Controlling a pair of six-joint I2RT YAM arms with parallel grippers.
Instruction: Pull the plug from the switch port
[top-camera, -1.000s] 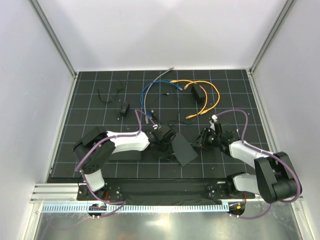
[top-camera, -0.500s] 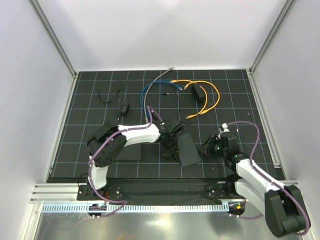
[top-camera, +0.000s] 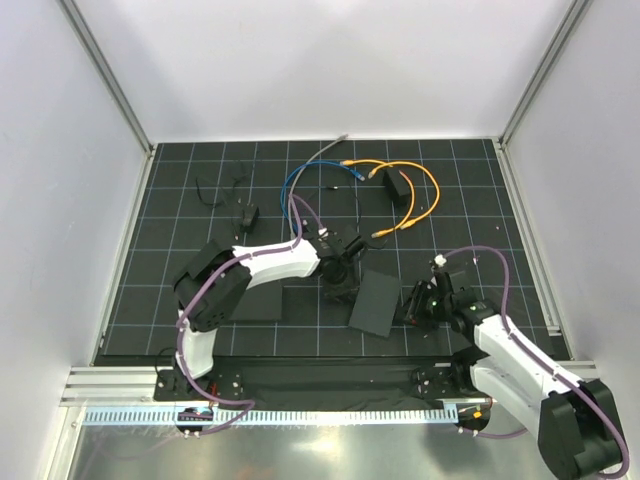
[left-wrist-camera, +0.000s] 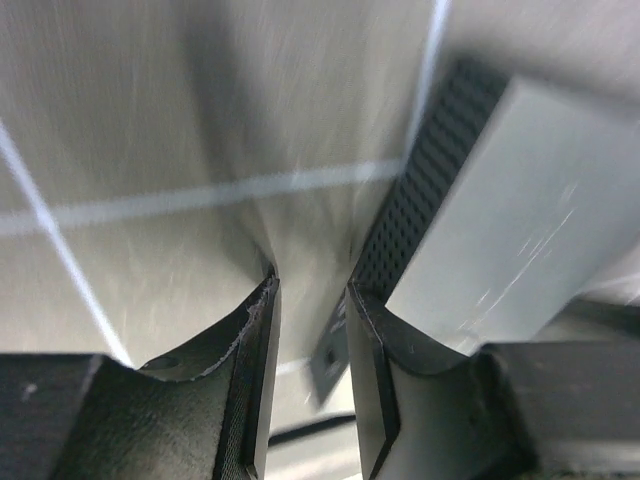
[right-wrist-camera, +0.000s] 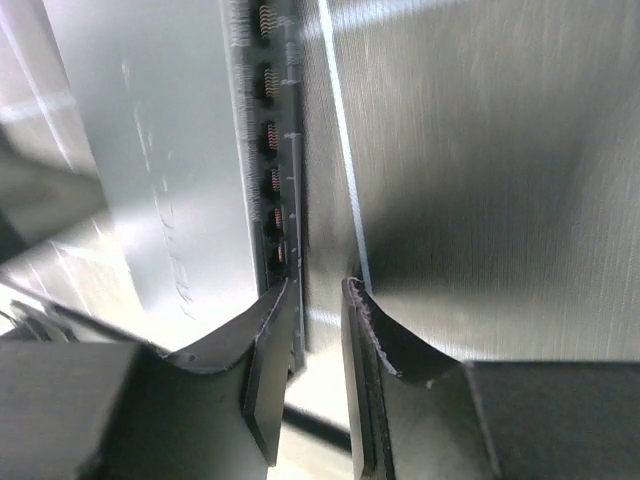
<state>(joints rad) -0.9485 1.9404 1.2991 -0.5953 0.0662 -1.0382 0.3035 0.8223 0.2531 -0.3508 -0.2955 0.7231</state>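
A small black box (top-camera: 398, 187) lies at the back right, with thin orange cable (top-camera: 432, 190) looped around it. An orange end meets the box at its left side (top-camera: 381, 175); the plug is too small to make out. Another orange end (top-camera: 380, 233) lies loose on the mat. My left gripper (top-camera: 340, 290) (left-wrist-camera: 310, 285) and right gripper (top-camera: 412, 305) (right-wrist-camera: 318, 282) are far from the box. They flank the switch, a flat black slab (top-camera: 375, 303). Both have a narrow gap between the jaws and hold nothing.
The slab (right-wrist-camera: 150, 150) shows a row of sockets (right-wrist-camera: 270, 150) along its edge; it lies right of my left fingers (left-wrist-camera: 510, 200). A second flat mat (top-camera: 258, 305), a tiny black block with wires (top-camera: 247, 217), a blue cable (top-camera: 290, 185) and a grey cable (top-camera: 325, 151) lie around.
My left arm has reached further right and forward. My right arm has drawn back toward the near edge. The flat slab between them has turned and shifted slightly right.
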